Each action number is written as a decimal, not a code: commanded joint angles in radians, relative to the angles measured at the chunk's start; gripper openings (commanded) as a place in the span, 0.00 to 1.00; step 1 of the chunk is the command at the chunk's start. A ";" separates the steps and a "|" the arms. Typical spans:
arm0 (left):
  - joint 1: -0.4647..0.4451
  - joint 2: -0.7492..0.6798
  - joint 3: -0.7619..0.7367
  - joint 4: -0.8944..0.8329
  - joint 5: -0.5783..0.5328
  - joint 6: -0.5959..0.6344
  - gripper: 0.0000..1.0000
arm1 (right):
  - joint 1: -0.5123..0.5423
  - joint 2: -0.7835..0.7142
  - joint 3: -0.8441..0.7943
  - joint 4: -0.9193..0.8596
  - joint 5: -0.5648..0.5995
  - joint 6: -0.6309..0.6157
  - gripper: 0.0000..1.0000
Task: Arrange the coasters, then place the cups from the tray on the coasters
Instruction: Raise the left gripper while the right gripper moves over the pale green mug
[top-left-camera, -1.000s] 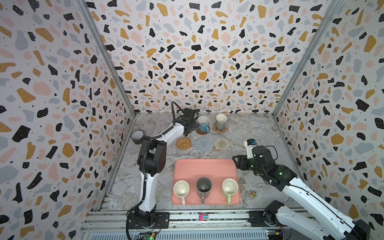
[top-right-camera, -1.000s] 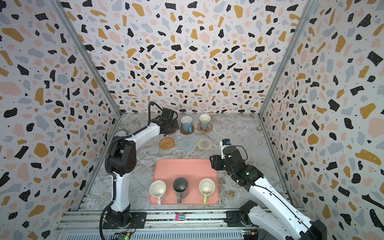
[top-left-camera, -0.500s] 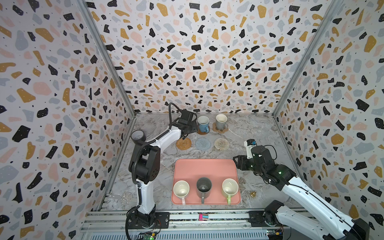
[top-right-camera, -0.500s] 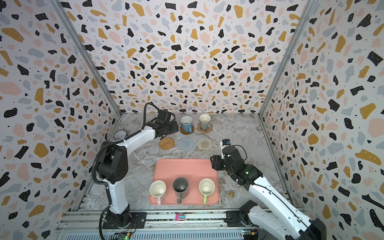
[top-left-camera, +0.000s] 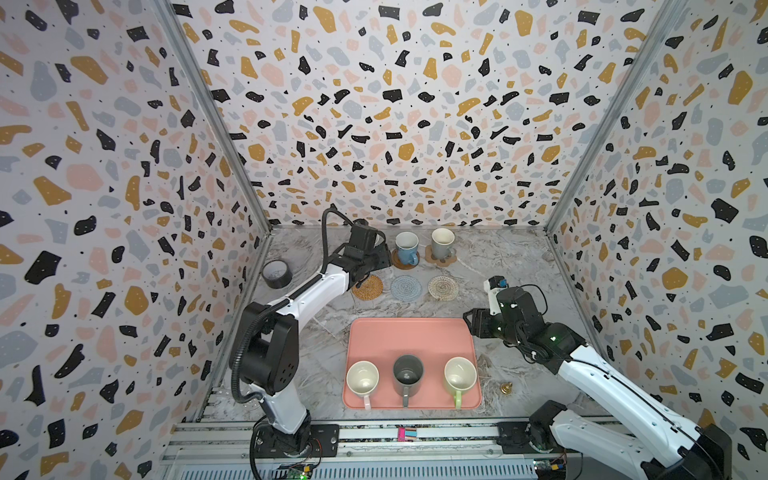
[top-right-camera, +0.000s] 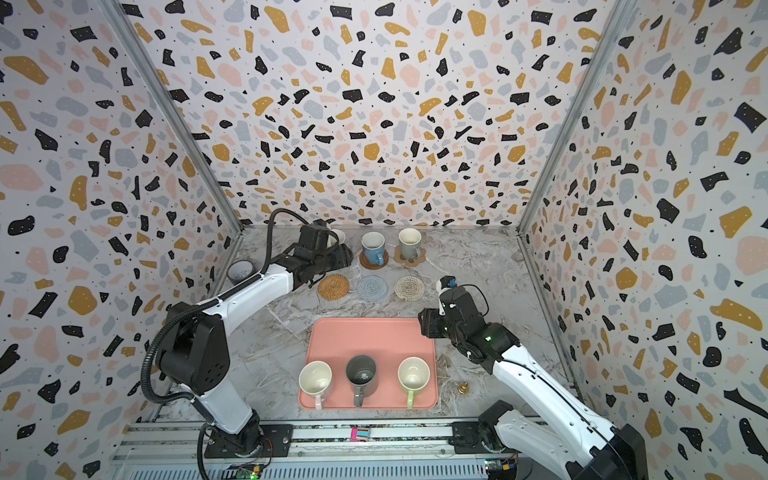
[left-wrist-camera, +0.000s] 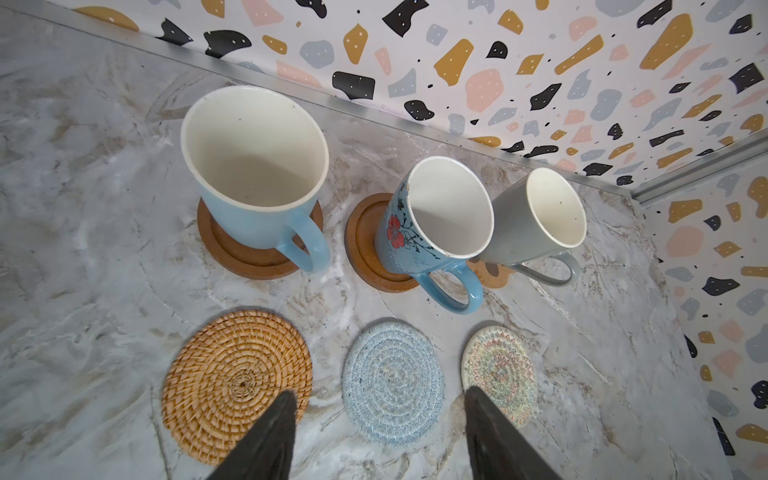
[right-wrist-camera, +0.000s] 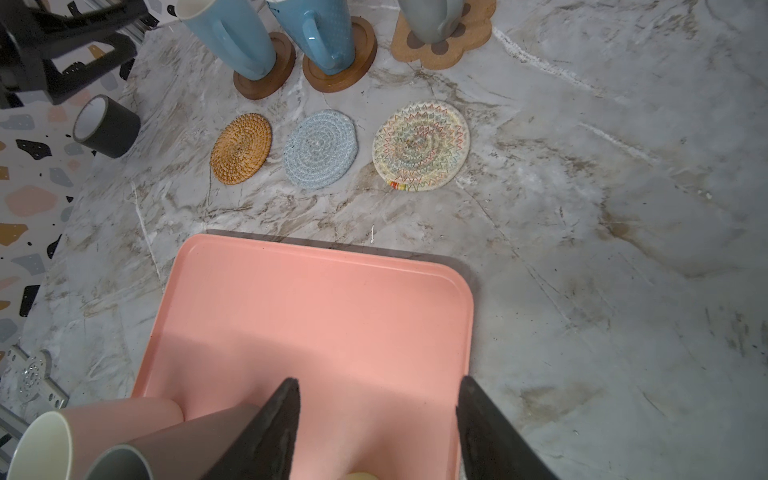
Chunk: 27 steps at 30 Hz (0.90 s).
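Observation:
On the salmon tray (top-left-camera: 411, 336) stand a pale pink cup (top-left-camera: 363, 377), a dark grey cup (top-left-camera: 408, 372) and a light green cup (top-left-camera: 459, 374). At the back, a light blue cup (left-wrist-camera: 253, 166) and a deeper blue cup (top-left-camera: 406, 247) rest on brown wooden coasters (left-wrist-camera: 249, 253), and a grey-beige cup (top-left-camera: 441, 243) on the paw coaster (right-wrist-camera: 446, 50). The rattan (top-left-camera: 368, 286), pale blue (top-left-camera: 405, 287) and cream (top-left-camera: 443, 288) coasters lie bare. My left gripper (left-wrist-camera: 380, 390) hangs open above these, empty. My right gripper (right-wrist-camera: 378, 379) is open over the tray's far right corner.
A dark grey tape roll (top-left-camera: 276, 274) stands by the left wall. A small brass object (top-left-camera: 505, 387) lies on the marble right of the tray. Terrazzo walls close in three sides, and a metal rail (top-left-camera: 374, 436) runs along the front.
My left arm's elbow has swung left and its gripper has drawn back a little from the light blue cup, jaws slightly wider. The right arm has moved slightly.

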 joint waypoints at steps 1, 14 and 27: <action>-0.003 -0.044 -0.036 0.046 0.011 0.001 0.66 | -0.002 0.001 0.048 -0.011 -0.010 -0.002 0.62; -0.004 -0.175 -0.180 0.118 -0.018 -0.013 0.66 | 0.023 0.048 0.088 -0.069 -0.021 0.018 0.61; 0.002 -0.292 -0.266 0.103 -0.049 -0.008 0.68 | 0.083 0.110 0.118 -0.133 -0.039 0.049 0.61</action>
